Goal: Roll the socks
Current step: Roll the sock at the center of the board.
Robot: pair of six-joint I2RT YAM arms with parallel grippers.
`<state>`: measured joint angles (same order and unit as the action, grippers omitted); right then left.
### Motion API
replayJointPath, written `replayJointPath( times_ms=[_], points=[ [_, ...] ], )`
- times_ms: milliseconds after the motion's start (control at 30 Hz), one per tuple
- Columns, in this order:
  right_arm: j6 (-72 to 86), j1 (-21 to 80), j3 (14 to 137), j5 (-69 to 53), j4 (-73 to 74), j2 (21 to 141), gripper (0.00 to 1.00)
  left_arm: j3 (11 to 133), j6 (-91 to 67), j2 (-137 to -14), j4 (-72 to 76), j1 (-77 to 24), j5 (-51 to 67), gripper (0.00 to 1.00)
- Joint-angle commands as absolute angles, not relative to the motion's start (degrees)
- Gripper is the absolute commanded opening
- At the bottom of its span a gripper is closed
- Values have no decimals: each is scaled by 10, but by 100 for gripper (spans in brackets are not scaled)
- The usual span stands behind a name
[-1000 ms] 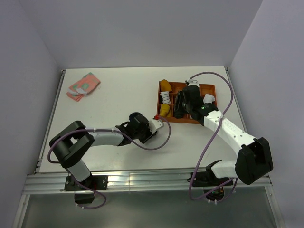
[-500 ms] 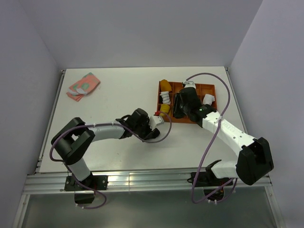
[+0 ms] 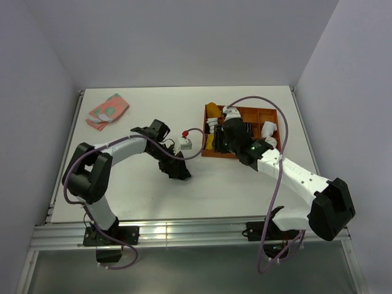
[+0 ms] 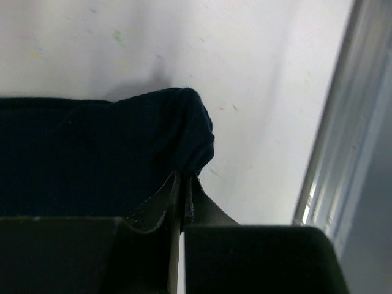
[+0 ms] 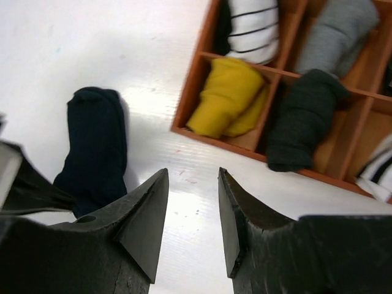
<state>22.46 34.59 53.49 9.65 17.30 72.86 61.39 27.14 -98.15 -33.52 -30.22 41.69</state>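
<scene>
Tabletop (image 3: 233, 184), left claw (image 4: 182, 182) on navy sock (image 4: 92, 153)

Seen from above, the light is bright, soft and even: the white desk (image 3: 214, 190) carries only short, faint shadows beneath the arms, and a pale band of glare lies along the metal rail (image 3: 184, 228) at the bottom of the frame. The left wrist view is much dimmer; its lower half is nearly black, the left gripper (image 4: 182, 179) is close, underexposed and soft, and the navy sock (image 4: 92, 153) shows hardly any texture, with a blurred glint at the lower right. The right wrist view is bright, with a washed-out patch of glare on the desk at centre and the right gripper (image 5: 193, 177) dark and fairly sharp in the foreground.
</scene>
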Motion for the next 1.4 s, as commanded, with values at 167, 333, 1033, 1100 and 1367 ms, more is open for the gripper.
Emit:
replayJointPath(
  times_ms=[167, 333, 1033, 1100, 1367],
  points=[
    [150, 429, 492, 35, 58, 713, 46, 716, 509, -1107, -641, -244, 553, 0],
    [129, 471, 464, -28, 10, 737, 46, 744, 555, -1170, -707, -218, 570, 0],
    [86, 610, 461, -57, -145, 924, 54, 732, 482, -1227, -648, -194, 536, 0],
    [82, 620, 478, -41, -136, 941, 54, 731, 478, -1230, -645, -193, 534, 0],
    [72, 635, 518, -16, -116, 985, 53, 733, 473, -1230, -642, -192, 533, 0]
  ],
)
